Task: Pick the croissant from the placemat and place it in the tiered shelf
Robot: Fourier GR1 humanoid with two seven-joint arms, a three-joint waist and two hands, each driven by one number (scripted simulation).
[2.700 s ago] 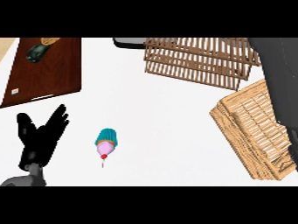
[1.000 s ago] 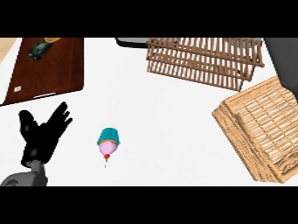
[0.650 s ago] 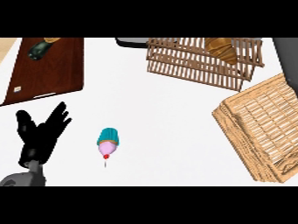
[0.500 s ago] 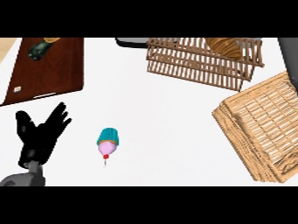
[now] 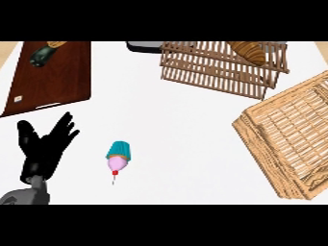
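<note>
The golden-brown croissant [image 5: 251, 51] lies on the upper level of the wooden tiered shelf [image 5: 220, 72] at the top right. The dark brown placemat [image 5: 53, 77] sits at the top left. My left hand [image 5: 44, 146] rests open at the lower left, fingers pointing up and spread, holding nothing. My right hand does not show in this view.
A dark green object [image 5: 41, 55] lies at the placemat's far end. A teal and pink cupcake-like item [image 5: 118, 156] sits on the white counter beside my left hand. A large wicker basket [image 5: 301, 139] fills the right side. A dark tray edge [image 5: 145, 46] peeks behind the shelf.
The grey right arm has withdrawn from the right edge and almost left the view. The croissant now lies uncovered on the shelf. The left hand has stayed still.
</note>
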